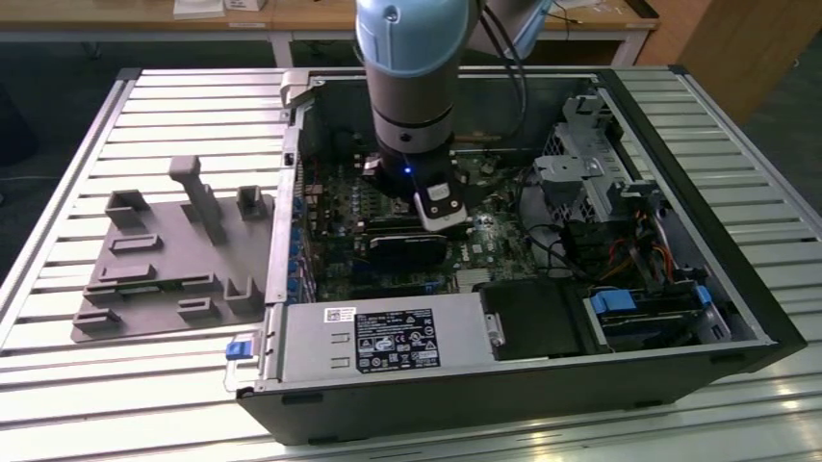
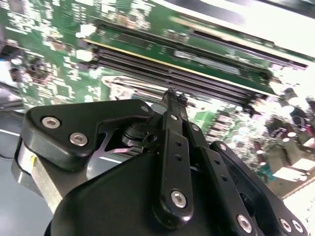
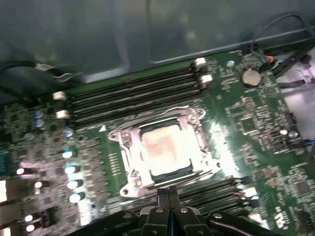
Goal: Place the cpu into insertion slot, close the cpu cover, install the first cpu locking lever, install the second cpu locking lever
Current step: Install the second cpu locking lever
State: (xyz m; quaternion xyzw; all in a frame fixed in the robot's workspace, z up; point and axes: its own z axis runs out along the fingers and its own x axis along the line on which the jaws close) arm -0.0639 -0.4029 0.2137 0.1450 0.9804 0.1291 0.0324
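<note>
In the first wrist view the cpu, a pale square chip, lies flat in the insertion slot on the green motherboard. The cpu cover, a silver frame with a square window, lies down around it. A thin wire lever runs along the socket's far edge; I cannot tell whether it is latched. My gripper hovers just off the socket's near edge, fingers shut with nothing between them. The second wrist view shows the gripper shut above the memory slots. In the exterior view the gripper reaches down into the open computer case.
Long black memory slots flank the socket on both sides. A coin battery and cables sit nearby. The case walls, power supply and drive cage hem the arm in. A grey fixture plate lies at the exterior view's left.
</note>
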